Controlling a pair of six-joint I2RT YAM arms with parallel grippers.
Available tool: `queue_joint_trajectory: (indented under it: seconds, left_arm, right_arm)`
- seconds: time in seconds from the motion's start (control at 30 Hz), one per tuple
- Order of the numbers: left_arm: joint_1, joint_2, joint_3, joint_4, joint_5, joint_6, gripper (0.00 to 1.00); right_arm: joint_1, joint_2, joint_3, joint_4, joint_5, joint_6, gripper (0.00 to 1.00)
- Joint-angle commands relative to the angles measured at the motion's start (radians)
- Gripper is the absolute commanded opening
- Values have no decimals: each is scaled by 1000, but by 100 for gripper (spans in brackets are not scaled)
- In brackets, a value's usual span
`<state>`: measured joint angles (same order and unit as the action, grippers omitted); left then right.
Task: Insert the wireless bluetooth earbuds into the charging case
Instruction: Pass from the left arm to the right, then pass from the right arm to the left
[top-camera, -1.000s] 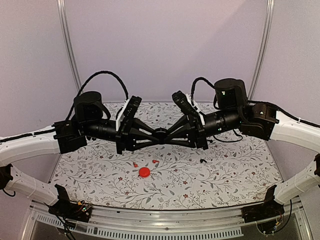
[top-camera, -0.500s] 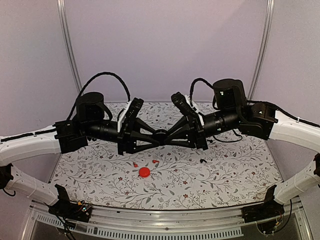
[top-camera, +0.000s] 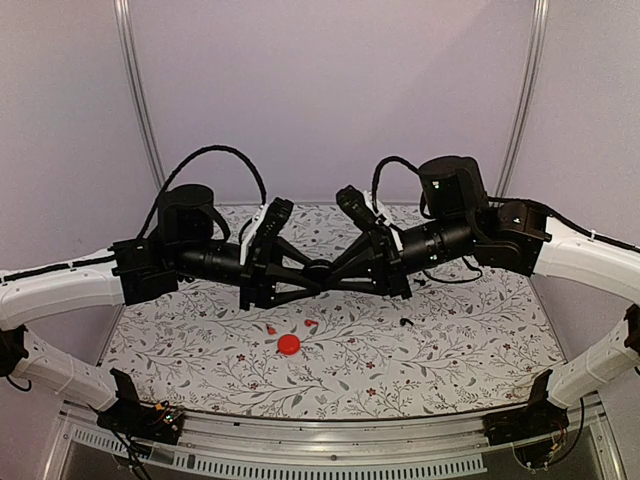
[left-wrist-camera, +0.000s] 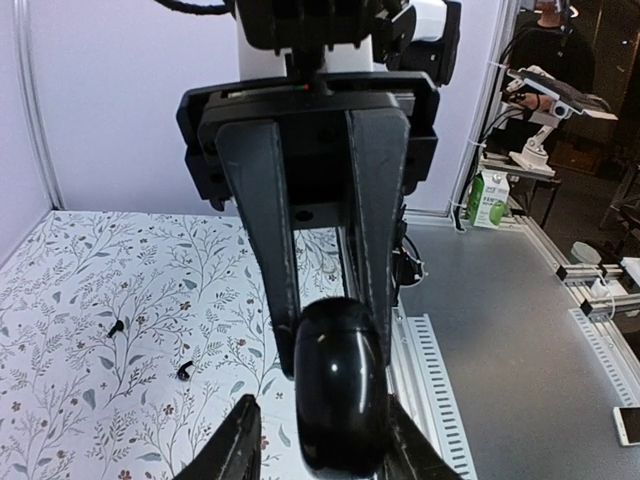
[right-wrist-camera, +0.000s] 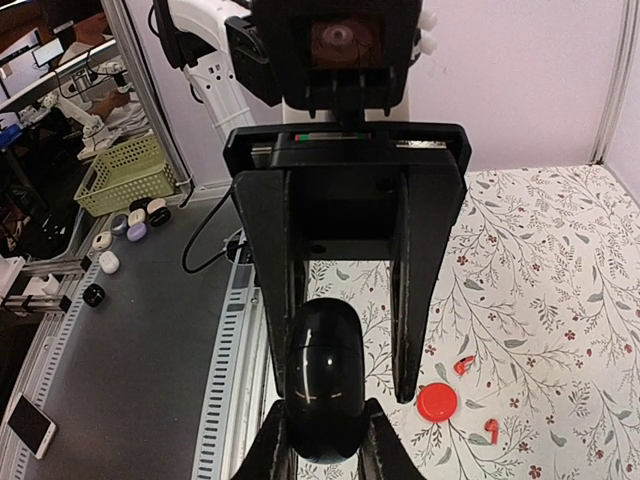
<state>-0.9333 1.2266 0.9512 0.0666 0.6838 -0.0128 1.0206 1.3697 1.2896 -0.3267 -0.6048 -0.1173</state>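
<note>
One black case (left-wrist-camera: 338, 385) is clamped by right gripper (right-wrist-camera: 325, 445), left gripper (left-wrist-camera: 318, 450) spread; two red earbuds (right-wrist-camera: 463, 365), two black earbuds (left-wrist-camera: 117, 326), one red round case (right-wrist-camera: 437, 402) counted.

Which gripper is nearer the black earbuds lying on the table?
Right. The right gripper, shut on the case, hangs above and left of the black earbuds in the top view; the left gripper, open around the case, sits farther left.
</note>
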Motion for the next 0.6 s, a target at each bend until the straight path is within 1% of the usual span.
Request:
queue_joint_trajectory:
  seconds: [0.0,0.2,0.37,0.57]
  left_arm:
    - [-5,5,39,-27,-16,11,38]
    - [-5,10,43,-45,-22,11,37]
    - [-6,23,51,-54,-11,11,31]
    - [-7,27,49,-63,-15,11,31]
  right_arm:
    - [1,15,31,-31,25,-13,0]
    - [1,22,36,-66,46,-23,0]
    - [1,17,36,-64,46,-23,0]
    - [1,13,36,-59,47,-20,0]
